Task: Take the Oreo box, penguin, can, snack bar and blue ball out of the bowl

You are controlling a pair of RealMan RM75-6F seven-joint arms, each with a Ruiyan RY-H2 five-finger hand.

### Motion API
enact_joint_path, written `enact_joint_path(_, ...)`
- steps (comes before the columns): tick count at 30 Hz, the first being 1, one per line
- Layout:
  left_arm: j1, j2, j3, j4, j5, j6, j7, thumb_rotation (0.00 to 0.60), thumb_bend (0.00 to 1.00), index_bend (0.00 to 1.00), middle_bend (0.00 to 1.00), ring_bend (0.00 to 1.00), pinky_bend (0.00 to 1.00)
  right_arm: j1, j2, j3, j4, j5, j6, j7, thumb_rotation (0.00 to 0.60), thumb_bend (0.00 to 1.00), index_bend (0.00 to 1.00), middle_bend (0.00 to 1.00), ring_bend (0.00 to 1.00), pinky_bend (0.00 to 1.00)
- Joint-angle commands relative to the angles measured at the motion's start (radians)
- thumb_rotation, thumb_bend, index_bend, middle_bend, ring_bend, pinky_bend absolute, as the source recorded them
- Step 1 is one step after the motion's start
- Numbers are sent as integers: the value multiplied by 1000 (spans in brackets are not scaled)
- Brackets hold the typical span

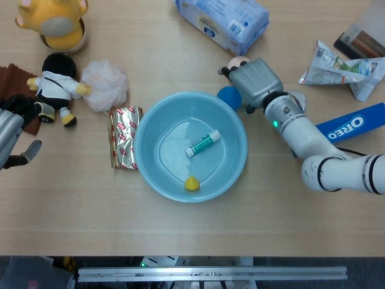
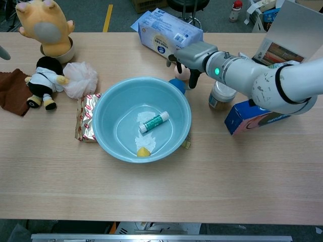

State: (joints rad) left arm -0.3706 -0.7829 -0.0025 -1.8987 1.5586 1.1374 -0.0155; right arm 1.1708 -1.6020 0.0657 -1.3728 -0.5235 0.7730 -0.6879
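Note:
The light blue bowl [image 1: 147, 129] [image 2: 101, 116] holds only a green-and-white tube [image 1: 203, 143] and a small yellow piece [image 1: 192, 183]. My right hand [image 1: 255, 81] [image 2: 194, 54] hangs just past the bowl's far right rim and has let go of the blue ball [image 1: 228, 96] [image 2: 177, 84] under its fingers, close to the rim. The can [image 2: 221, 94] and Oreo box [image 1: 349, 126] [image 2: 252, 115] stand right of it. On the bowl's left lies the foil snack bar [image 1: 124, 137]. The penguin [image 1: 57, 84] is further left. My left hand [image 1: 13, 141] is empty at the left edge, fingers apart.
A yellow plush [image 1: 54, 21] and white pouf [image 1: 103, 84] are at the far left. A blue-white package [image 1: 222, 21] lies at the back, with a peach ball [image 1: 240, 62] by my right hand. A crumpled wrapper [image 1: 343, 69] lies at the far right.

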Motion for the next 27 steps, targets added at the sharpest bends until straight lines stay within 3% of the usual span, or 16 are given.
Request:
enact_joint_path(1, 0, 2, -1, -1, 0, 1, -1, 600, 357, 266, 261, 211, 311, -12, 27, 9, -37, -26, 11, 24, 600, 231, 183, 355, 295, 534)
enact_joint_path(9, 2, 7, -6, 3, -2, 9, -8, 600, 357, 266, 261, 211, 312, -89, 162, 8, -203, -194, 96, 104, 600, 230, 184, 355, 294, 534)
enact_joint_path(20, 2, 4, -6, 6, 0, 8, -13, 600, 357, 267, 261, 211, 311, -223, 365, -56, -368, -423, 201, 173, 600, 226, 183, 355, 294, 534)
enact_joint_path(27, 19, -5, -12, 17, -4, 46, -22, 600, 358, 266, 261, 211, 311, -341, 534, -91, -493, -494, 314, 210, 600, 226, 183, 355, 294, 534)
